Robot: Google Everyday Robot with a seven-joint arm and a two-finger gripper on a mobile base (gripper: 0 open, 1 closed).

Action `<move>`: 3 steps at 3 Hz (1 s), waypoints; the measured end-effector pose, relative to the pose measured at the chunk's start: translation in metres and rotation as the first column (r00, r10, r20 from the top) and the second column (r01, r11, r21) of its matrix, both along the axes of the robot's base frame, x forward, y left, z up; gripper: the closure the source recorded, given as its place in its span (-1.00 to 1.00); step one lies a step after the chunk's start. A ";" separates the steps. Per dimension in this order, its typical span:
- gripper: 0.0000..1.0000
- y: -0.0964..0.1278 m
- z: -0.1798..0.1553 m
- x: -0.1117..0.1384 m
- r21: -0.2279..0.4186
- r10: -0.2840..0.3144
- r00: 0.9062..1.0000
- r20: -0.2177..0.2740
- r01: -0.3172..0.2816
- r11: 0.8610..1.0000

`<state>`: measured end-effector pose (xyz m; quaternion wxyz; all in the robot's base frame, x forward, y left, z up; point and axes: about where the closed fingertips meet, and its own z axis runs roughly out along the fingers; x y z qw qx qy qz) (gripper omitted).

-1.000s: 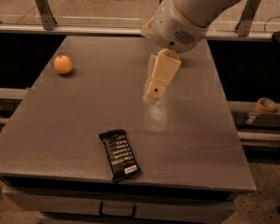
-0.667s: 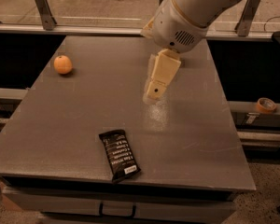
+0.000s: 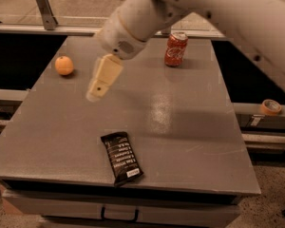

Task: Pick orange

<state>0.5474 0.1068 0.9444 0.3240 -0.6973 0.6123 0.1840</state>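
Nearest the worktop's [image 3: 194, 141] front edge lies a dark snack bar [image 3: 122, 157]. Farther in, the end effector [image 3: 95, 94] hangs above left-centre, touching nothing; I cannot tell whether it is spread or pressed together. Beyond it, near the left edge, sits the orange [image 3: 64, 65], with a red can [image 3: 175, 49] well to its right. The orange looks light, firm and prone to roll, so a grip across its widest middle seems best.

White arm [image 3: 218, 13] from upper right, cream hand [image 3: 95, 95] angled down-left (tip lowest), left of centre
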 end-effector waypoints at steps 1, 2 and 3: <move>-1.00 0.083 -0.012 0.033 0.136 0.048 0.999 -0.003 -0.047 0.990; -1.00 0.082 -0.012 0.033 0.136 0.048 0.999 -0.003 -0.047 0.990; -1.00 0.092 -0.019 0.047 0.179 0.009 1.000 0.001 -0.009 0.984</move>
